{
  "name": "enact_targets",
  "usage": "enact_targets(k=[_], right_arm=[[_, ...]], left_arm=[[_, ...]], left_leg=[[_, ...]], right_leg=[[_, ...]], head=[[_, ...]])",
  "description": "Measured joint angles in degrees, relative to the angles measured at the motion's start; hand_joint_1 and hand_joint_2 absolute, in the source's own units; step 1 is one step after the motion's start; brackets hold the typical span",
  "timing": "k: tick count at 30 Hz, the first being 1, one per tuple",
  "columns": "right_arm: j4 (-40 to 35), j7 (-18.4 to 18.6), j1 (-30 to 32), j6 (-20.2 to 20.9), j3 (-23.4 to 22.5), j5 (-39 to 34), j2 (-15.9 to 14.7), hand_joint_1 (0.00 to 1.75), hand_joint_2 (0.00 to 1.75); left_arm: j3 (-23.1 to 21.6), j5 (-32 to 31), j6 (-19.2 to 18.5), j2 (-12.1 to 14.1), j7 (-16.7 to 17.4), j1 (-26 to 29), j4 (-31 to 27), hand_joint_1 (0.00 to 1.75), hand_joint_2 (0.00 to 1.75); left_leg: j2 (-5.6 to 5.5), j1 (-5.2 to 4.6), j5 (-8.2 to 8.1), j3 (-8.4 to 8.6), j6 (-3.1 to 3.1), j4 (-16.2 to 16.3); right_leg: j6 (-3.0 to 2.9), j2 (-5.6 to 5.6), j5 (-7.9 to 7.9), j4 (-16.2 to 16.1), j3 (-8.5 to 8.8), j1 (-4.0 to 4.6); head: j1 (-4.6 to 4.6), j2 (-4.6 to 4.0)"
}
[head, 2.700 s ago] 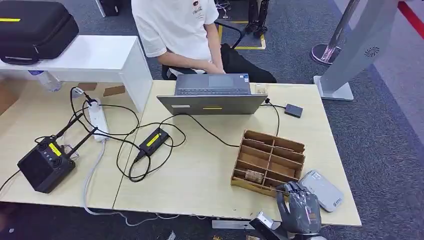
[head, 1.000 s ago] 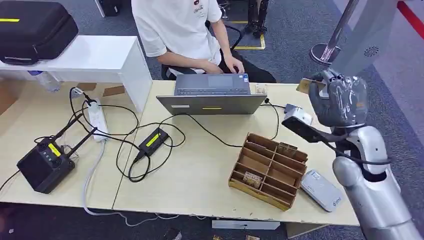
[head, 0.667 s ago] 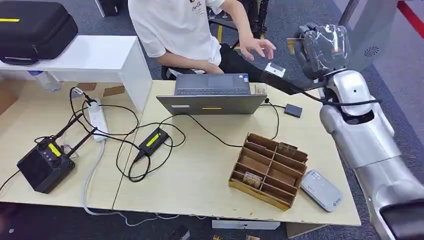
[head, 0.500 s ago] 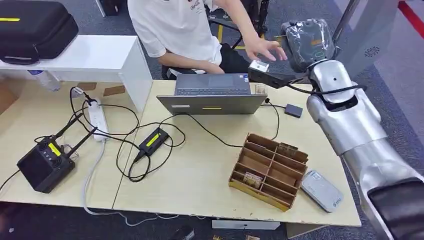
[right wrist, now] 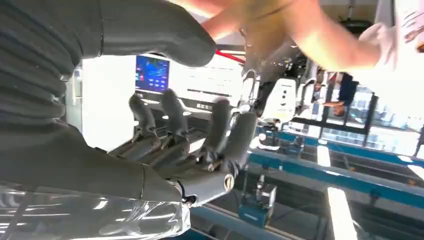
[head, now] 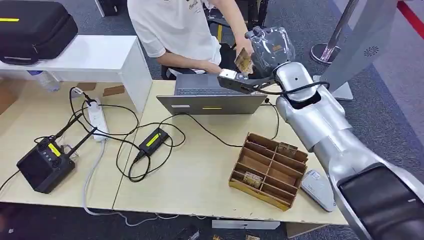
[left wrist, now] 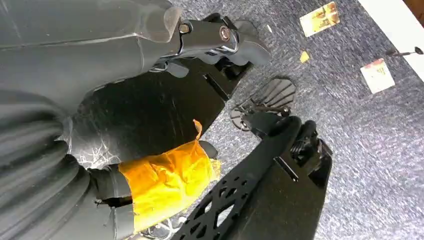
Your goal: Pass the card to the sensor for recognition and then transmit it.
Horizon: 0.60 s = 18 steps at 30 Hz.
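While the left hand [left wrist: 100,165] hangs by the floor, pose unreadable: laptop [head: 212,95] mid-desk; card [head: 243,61] above it, pinched in a person's hand [head: 246,50] for handover; right hand [head: 270,47] raised beside, fingers spread, apparently releasing; wooden tray [head: 269,169] right.

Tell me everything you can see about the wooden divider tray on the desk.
The wooden divider tray is a shallow brown box, apparently of thin wood, split by slats into several long compartments. It lies flat on the pale desk, turned at a slant, between the laptop and the desk's near edge. A small brown card-like piece sits in a far compartment and another in a near one. A grey device lies just beside its right end; neither robot hand touches it.
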Motion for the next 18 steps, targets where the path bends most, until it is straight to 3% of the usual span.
enact_targets(k=[12, 18], right_arm=[[1.2, -0.5, 0.3, -1.0, 0.6, -0.2, 0.2, 0.00, 1.75], [1.2, -0.7, 1.4, -2.1, 0.4, -1.4, -1.7, 0.00, 1.75]], left_arm=[[0.0, 0.8, 1.5, 0.0, -0.2, 0.1, 0.0, 0.00, 1.75], [0.0, 1.2, 2.3, 0.2, -0.1, 0.2, 0.0, 0.00, 1.75]], left_leg=[[0.00, 0.01, 0.00, 0.00, 0.00, 0.0], [0.00, 0.00, 0.00, 0.00, 0.00, 0.0]], right_leg=[[0.00, 0.01, 0.00, 0.0, -0.04, 0.00], [0.00, 0.00, 0.00, 0.0, -0.03, 0.00]], head=[[-0.02, 0.00], [-0.02, 0.00]])
